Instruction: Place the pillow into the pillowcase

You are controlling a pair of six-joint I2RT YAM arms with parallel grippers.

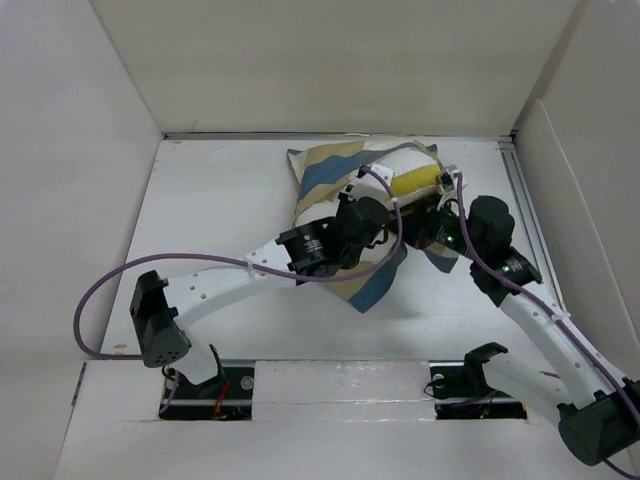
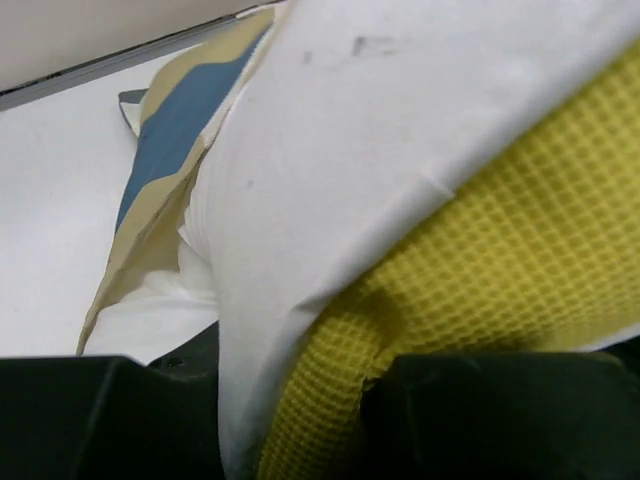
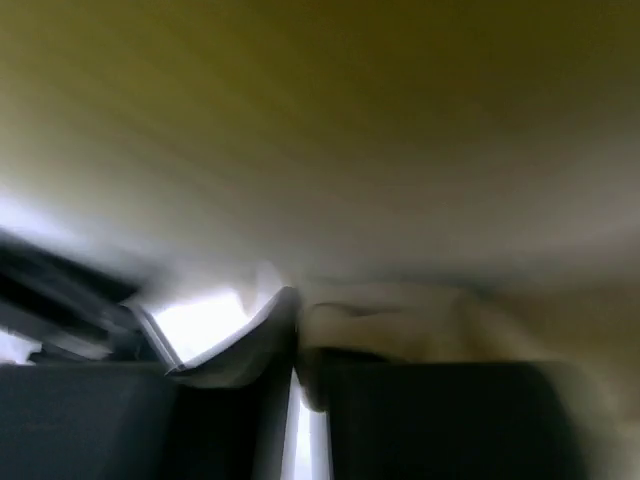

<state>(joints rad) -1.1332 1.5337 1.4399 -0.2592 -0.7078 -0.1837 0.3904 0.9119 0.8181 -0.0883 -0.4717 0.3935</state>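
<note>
**Desk:** What's on your screens, biggest thing first?

**Operator:** I see the white table (image 1: pixel 220 220). On it, toward 12 o'clock and a little right of centre, lies the pillowcase (image 1: pixel 322 180). It is crumpled, with its blue and tan stripes up and one corner pointing to 6 o'clock.

**Desk:** And the pillow?

**Operator:** The pillow (image 1: pixel 415 178) sits at the pillowcase's 2 o'clock end, white with a yellow patch showing from above. My arms hide the join, so I can't tell how much of it is inside the cover.

**Desk:** Arms?

**Operator:** My left arm (image 1: pixel 230 275) reaches from its base toward 2 o'clock, over the pillowcase. My right arm (image 1: pixel 545 325) reaches toward 10 o'clock. The two wrists meet just beneath the pillow.

**Desk:** Pincers?

**Operator:** The left gripper (image 2: pixel 295 400) has the pillow's white cloth and yellow waffle-weave packed between its dark fingers (image 2: pixel 100 420). I read that as clamped on the pillow. The striped cover sits at 10 o'clock in that wrist view. The right gripper (image 3: pixel 297 400) is badly blurred. Its fingers stand close, with a thin bright slit between them and a pale flap at the slit's top. I cannot tell whether it grips anything.

**Desk:** Anything smaller?

**Operator:** A purple cable (image 1: pixel 110 290) loops out at 9 o'clock beside my left arm.
</note>
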